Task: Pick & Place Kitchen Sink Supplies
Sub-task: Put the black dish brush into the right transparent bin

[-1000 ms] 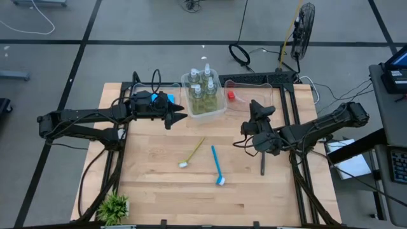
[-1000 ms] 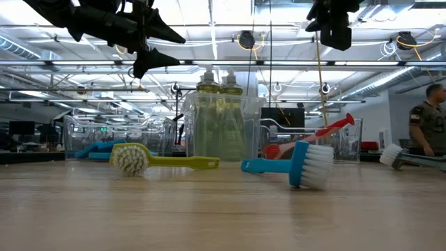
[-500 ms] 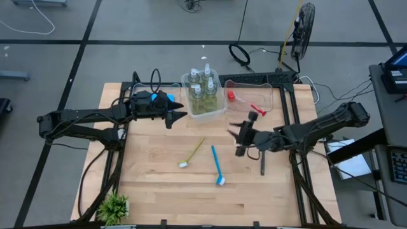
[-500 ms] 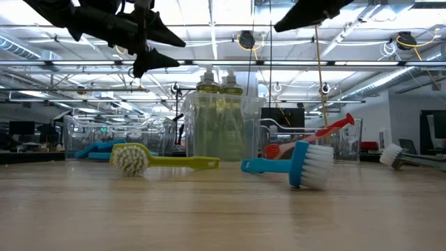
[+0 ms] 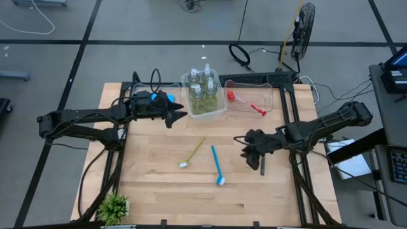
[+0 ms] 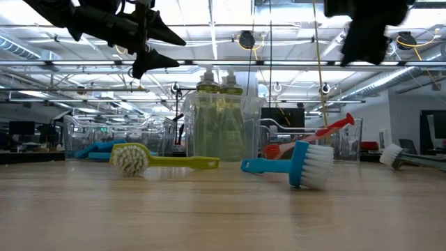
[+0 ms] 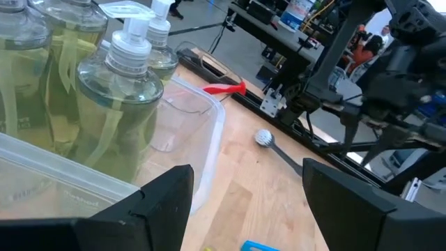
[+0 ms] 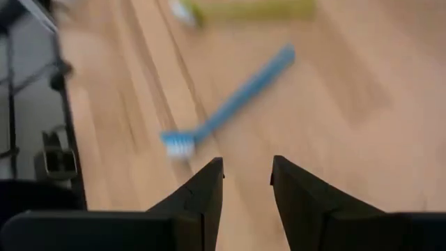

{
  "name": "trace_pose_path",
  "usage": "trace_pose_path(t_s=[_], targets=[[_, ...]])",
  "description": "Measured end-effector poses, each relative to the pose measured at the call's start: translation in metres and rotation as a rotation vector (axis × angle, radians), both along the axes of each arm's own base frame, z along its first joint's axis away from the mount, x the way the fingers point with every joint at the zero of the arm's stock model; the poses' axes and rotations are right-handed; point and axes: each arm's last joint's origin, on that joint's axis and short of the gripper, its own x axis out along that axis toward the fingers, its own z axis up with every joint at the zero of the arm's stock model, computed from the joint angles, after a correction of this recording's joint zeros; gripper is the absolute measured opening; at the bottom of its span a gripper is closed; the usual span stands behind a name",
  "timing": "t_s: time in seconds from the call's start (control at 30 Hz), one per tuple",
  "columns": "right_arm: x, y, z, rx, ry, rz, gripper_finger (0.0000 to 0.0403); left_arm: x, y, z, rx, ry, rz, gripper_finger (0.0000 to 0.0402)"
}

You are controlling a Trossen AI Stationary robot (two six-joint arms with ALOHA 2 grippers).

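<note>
Several pump bottles (image 5: pixel 202 86) stand in a clear bin (image 5: pixel 219 111) at the far middle. A red brush (image 5: pixel 257 108) lies in the clear bin (image 5: pixel 273 89) to its right. The yellow-green brush (image 5: pixel 193 152), blue brush (image 5: pixel 217 165) and dark grey brush (image 5: pixel 261 166) lie flat on the table. Blue sponges (image 5: pixel 156 97) show under the left arm. My left gripper (image 5: pixel 177 114) hovers open and empty left of the bottle bin. My right gripper (image 5: pixel 250 151) hovers open and empty above the table beside the dark grey brush; its wrist view shows the blue brush (image 8: pixel 223 115) ahead.
A small potted plant (image 5: pixel 114 207) stands at the near left corner. Bare wood lies near the front edge and at the left. Cables and frame rails run along the table's right edge (image 5: pixel 296 121).
My right gripper has gone from over the right bin toward the table's near edge, turning as it went, and now hangs beside the dark grey brush. The red brush lies still in its bin.
</note>
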Motion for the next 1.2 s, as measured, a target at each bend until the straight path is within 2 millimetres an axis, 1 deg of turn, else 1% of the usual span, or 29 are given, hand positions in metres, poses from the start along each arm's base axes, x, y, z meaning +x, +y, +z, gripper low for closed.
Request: trace_pose_path(t_s=[0.1,0.23,0.4,0.57,0.7,0.83,0.93,1.07,1.2], targets=[[-0.010,0.000,-0.007,0.086,0.144,-0.041,0.0111,0.000,0.000,0.000,0.005,0.001,-0.001,0.0269],[-0.025,-0.002,-0.014,0.176,0.357,-0.159,0.0112,0.000,0.000,0.000,0.008,0.002,-0.003,0.0269],[-0.041,-0.007,-0.019,0.170,0.534,-0.281,0.0112,0.000,0.000,0.000,0.009,0.002,-0.003,0.0269],[-0.043,-0.010,-0.020,0.130,0.539,-0.381,0.0112,0.000,0.000,0.000,0.009,0.003,-0.003,0.0269],[-0.042,-0.010,-0.022,0.104,0.541,-0.394,0.0115,0.000,0.000,0.000,0.008,0.005,-0.003,0.0269],[-0.041,-0.010,-0.027,0.095,0.562,-0.423,0.0144,0.000,0.000,0.000,0.009,0.006,-0.003,0.0269],[-0.044,-0.011,-0.041,0.103,0.587,-0.478,0.0178,0.000,0.000,0.000,0.009,0.006,-0.003,0.0269],[-0.051,-0.012,-0.064,0.130,0.630,-0.536,0.0219,0.000,0.000,-0.001,0.008,0.007,-0.003,0.0269],[-0.048,-0.013,-0.083,0.166,0.550,-0.570,0.0239,0.000,0.000,-0.001,0.008,0.008,-0.003,0.0269]])
